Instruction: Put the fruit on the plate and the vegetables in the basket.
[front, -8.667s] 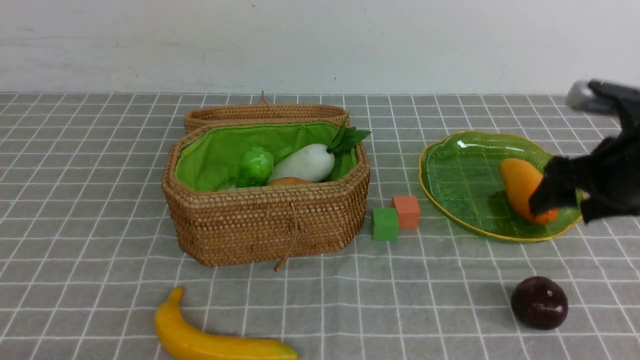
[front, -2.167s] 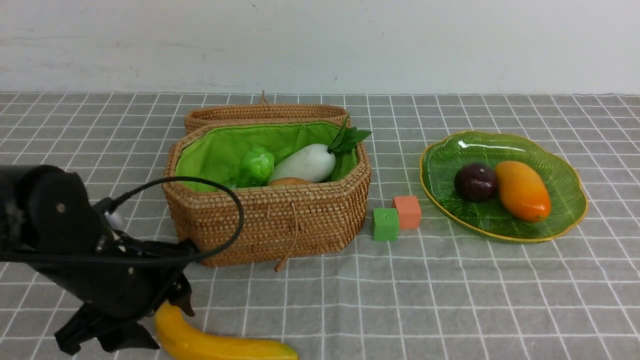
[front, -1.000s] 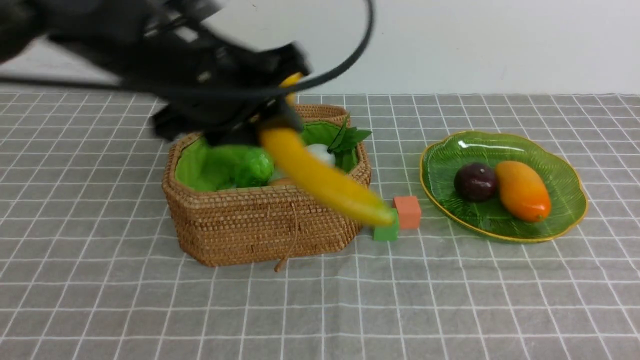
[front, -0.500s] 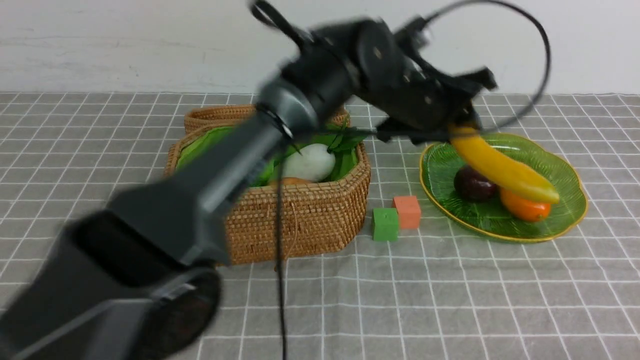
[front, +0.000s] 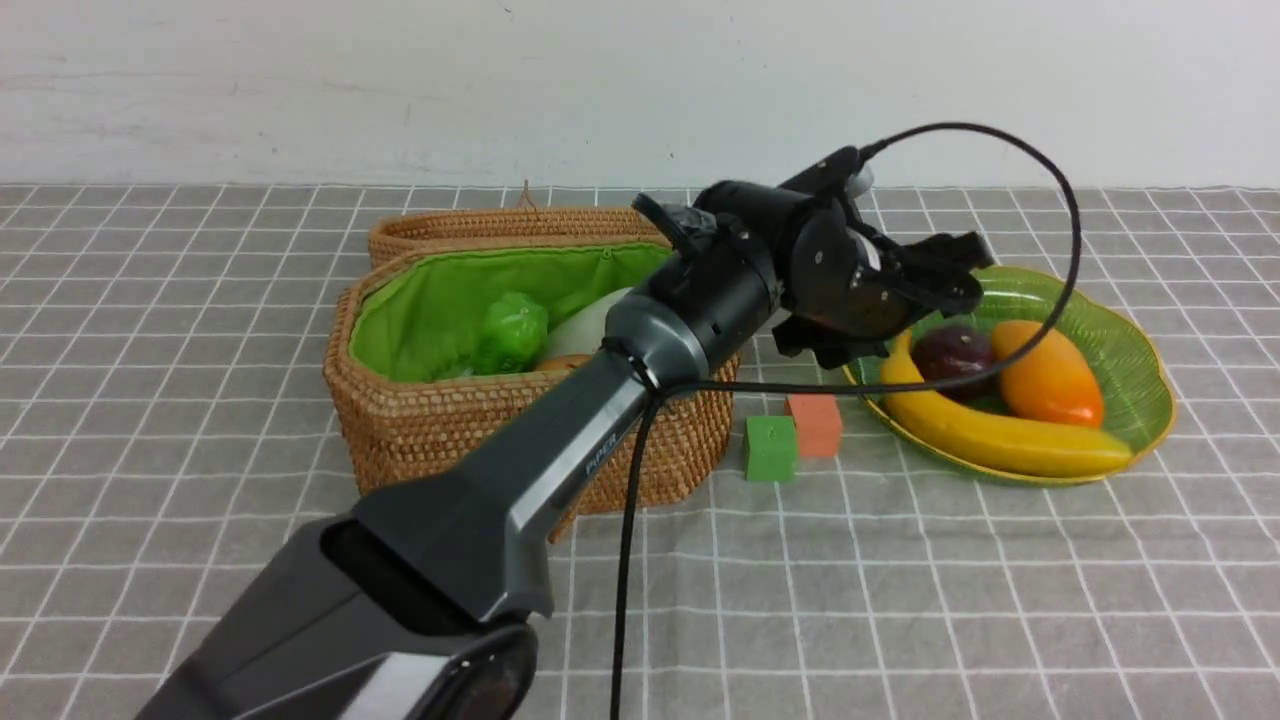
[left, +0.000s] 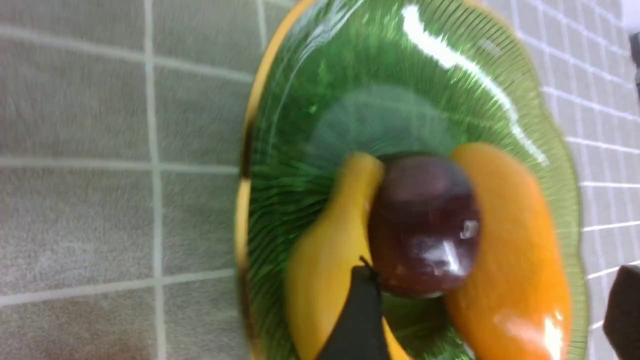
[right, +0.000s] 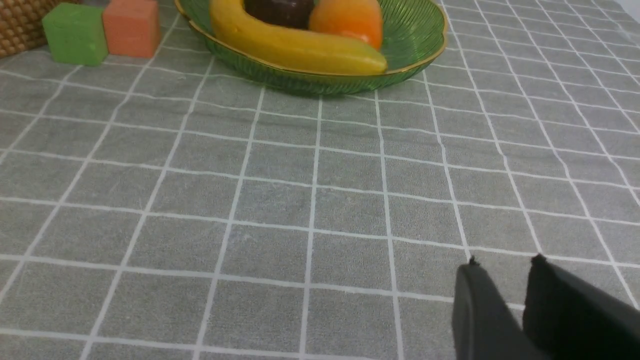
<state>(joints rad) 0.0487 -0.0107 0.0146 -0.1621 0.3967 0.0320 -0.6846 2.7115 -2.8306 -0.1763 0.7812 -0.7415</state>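
The yellow banana (front: 1000, 438) lies along the near side of the green plate (front: 1150, 350), beside the dark plum (front: 950, 350) and the orange mango (front: 1045, 375). My left gripper (front: 925, 295) hovers over the plate's left part, open and empty. In the left wrist view its fingers (left: 357, 315) stand wide apart above the banana (left: 325, 260), plum (left: 425, 220) and mango (left: 505, 240). The basket (front: 450, 430) holds the green gourd (front: 512, 330), the white radish (front: 580, 330), half hidden by my arm, and a sliver of the orange-brown one (front: 555, 363). My right gripper (right: 505, 280) is partly open and empty, low over the cloth.
A green cube (front: 770, 448) and an orange cube (front: 815, 424) stand between basket and plate. My left arm stretches diagonally across the basket's right end. The basket's lid (front: 520, 225) lies open behind it. The right wrist view shows the plate (right: 425, 50) and both cubes (right: 75, 32) ahead.
My left gripper carried the banana from the cloth in front of the basket rightward to the plate and let it go. The banana now rests on the plate and the jaws are open.
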